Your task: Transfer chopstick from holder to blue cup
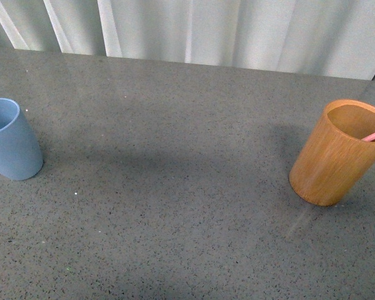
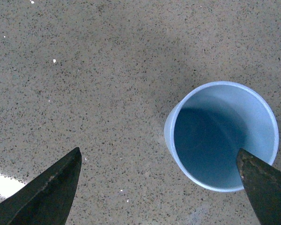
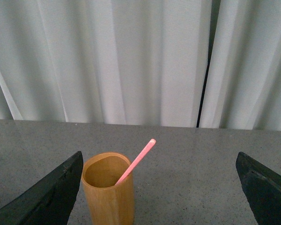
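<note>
Chopstick aslant over holder rim

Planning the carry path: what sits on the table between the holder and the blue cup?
Nothing; the front view shows only bare grey table between the holder and the blue cup.

You see a light-blue cup, an orange-brown grained holder, a pink chopstick, a grey speckled worktop and white curtains.
</note>
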Robot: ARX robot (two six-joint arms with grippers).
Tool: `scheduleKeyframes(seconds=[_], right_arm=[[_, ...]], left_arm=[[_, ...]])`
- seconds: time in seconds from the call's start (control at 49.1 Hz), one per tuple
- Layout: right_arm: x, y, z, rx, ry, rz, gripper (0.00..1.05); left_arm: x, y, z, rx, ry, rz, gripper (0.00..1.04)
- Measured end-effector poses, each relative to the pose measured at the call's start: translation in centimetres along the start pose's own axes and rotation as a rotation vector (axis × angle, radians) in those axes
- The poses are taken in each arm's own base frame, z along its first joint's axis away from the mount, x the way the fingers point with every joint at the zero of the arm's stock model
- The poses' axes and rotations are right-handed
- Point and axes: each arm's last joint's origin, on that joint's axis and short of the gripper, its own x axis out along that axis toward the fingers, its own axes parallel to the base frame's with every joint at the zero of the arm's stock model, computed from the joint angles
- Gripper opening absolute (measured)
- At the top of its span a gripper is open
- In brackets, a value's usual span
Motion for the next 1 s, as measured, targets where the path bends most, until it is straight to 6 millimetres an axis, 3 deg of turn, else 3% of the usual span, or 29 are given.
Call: scheduleKeyframes(seconds=[0.651,0.997], right_arm=[[0.0,0.0,0.0,0.0,0.0,0.0,0.95],[0.0,0.0,0.0,0.0,0.0,0.0,0.95]], left_arm=[[5.4,-1.0,0.2,0.004,0.105,0.053,0.98],[6.7,-2.7,-0.4,-0.016,0.184,0.027,0.47]])
